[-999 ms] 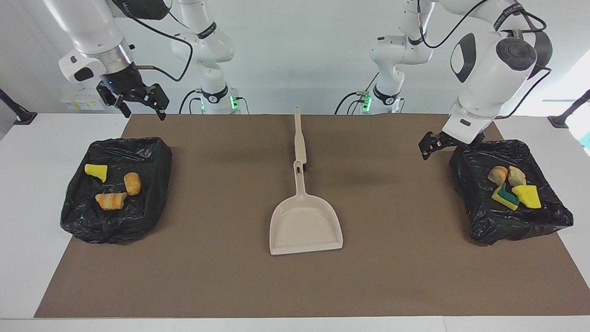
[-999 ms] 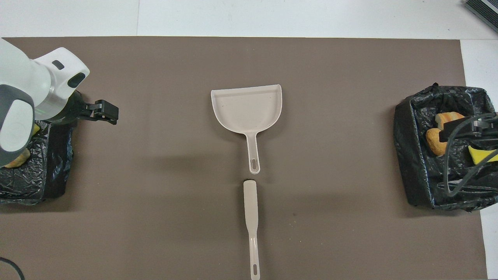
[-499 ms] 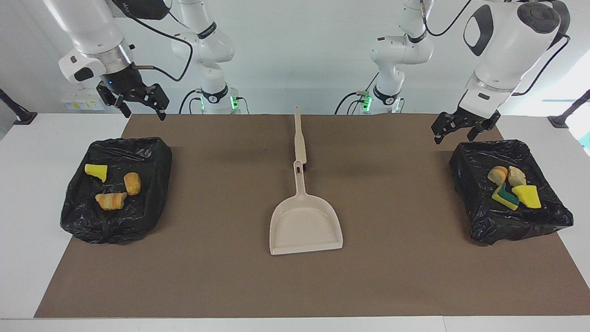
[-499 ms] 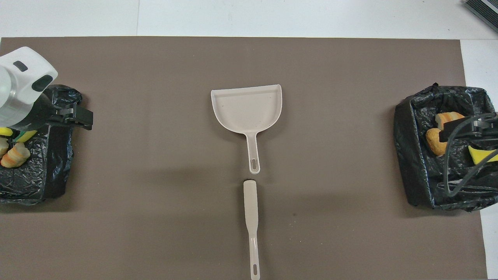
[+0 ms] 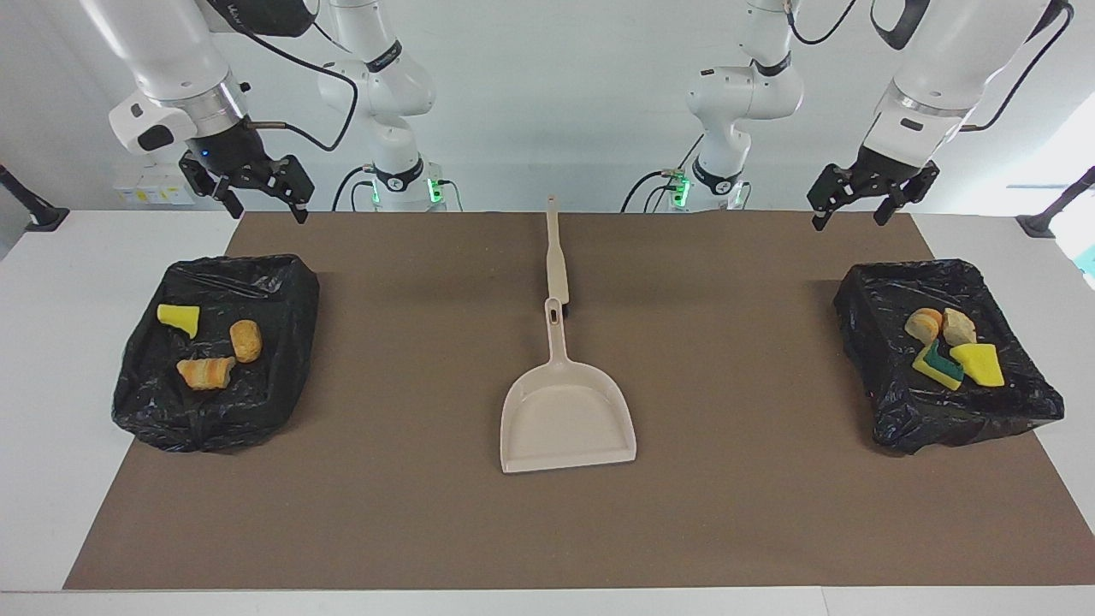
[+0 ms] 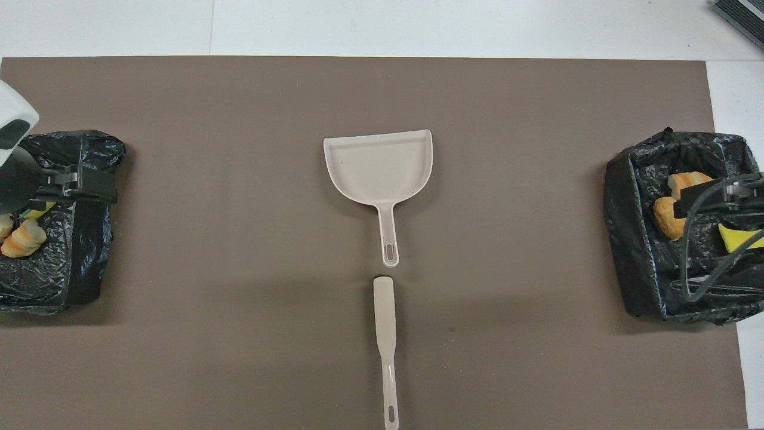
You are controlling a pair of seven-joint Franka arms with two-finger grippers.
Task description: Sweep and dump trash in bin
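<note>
The trash lies in two black bag-lined bins. The bin (image 5: 291, 359) at the right arm's end holds a yellow sponge piece (image 5: 179, 317) and two bread chunks (image 5: 245, 340) (image 5: 205, 371). The bin (image 5: 855, 342) at the left arm's end holds two bread chunks (image 5: 924, 323) (image 5: 958, 326), a yellow-green sponge (image 5: 938, 365) and a yellow sponge (image 5: 979, 364). My left gripper (image 5: 849, 218) hangs open and empty high over its bin. My right gripper (image 5: 267, 212) waits open and empty high over the other bin.
A beige dustpan (image 5: 566, 415) lies empty mid-mat, its handle pointing toward the robots. A beige brush (image 5: 556, 257) lies in line with it, nearer to the robots. The brown mat (image 5: 411, 513) covers most of the white table.
My left gripper has risen higher above its bin and drawn back toward the left arm's end. The right arm, dustpan, brush and trash have not moved.
</note>
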